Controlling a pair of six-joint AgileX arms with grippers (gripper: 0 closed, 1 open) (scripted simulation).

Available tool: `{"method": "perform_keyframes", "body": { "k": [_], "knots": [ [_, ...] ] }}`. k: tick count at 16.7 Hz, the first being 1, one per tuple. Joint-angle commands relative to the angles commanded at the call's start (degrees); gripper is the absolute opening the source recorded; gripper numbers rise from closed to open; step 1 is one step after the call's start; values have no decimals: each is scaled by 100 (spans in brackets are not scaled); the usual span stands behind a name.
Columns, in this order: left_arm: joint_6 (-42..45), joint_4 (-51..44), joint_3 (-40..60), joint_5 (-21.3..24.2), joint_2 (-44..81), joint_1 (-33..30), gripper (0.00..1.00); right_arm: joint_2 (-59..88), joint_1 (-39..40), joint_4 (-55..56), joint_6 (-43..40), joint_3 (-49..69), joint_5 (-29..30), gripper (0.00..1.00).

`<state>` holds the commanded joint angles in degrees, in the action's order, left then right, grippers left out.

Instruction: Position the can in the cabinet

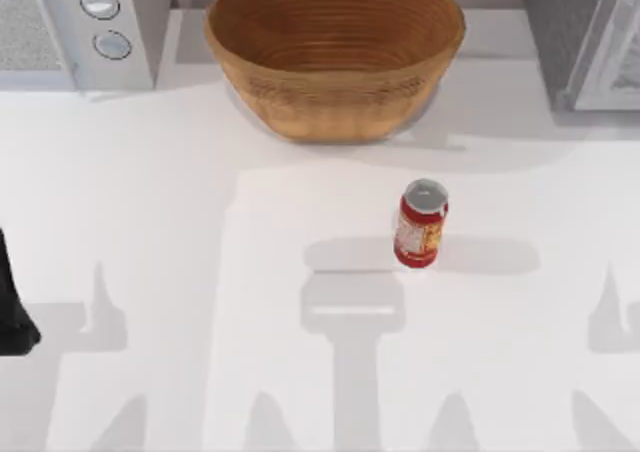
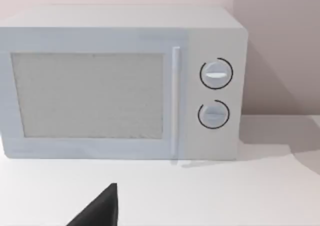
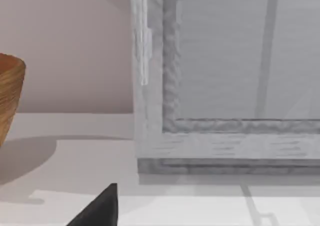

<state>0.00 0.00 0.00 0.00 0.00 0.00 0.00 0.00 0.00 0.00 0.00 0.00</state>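
Note:
The can (image 1: 421,224) stands upright on the white table, right of centre, red with a yellow-and-white label and a silver top. The cabinet (image 1: 585,37) sits at the far right corner, grey and speckled, and its pale framed door panel (image 3: 235,61) is close in the right wrist view. A dark part of my left arm (image 1: 12,312) rests at the table's left edge, far from the can. A dark tip of my left gripper (image 2: 100,212) faces the white appliance. A dark tip of my right gripper (image 3: 100,212) faces the cabinet front. Nothing touches the can.
A large woven bowl (image 1: 335,52) stands at the far middle, behind the can. A white appliance with two round knobs (image 1: 75,27) occupies the far left corner. Open tabletop (image 1: 200,272) surrounds the can on all sides.

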Motion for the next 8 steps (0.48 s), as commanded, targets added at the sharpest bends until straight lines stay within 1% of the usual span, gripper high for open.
{"method": "perform_keyframes", "body": {
  "k": [4,8],
  "knots": [
    [0,0,0,0,0,0,100,96,65,154,13,86,61,100],
    [0,0,0,0,0,0,100,883,458,930,64,420,444,100]
  ]
}}
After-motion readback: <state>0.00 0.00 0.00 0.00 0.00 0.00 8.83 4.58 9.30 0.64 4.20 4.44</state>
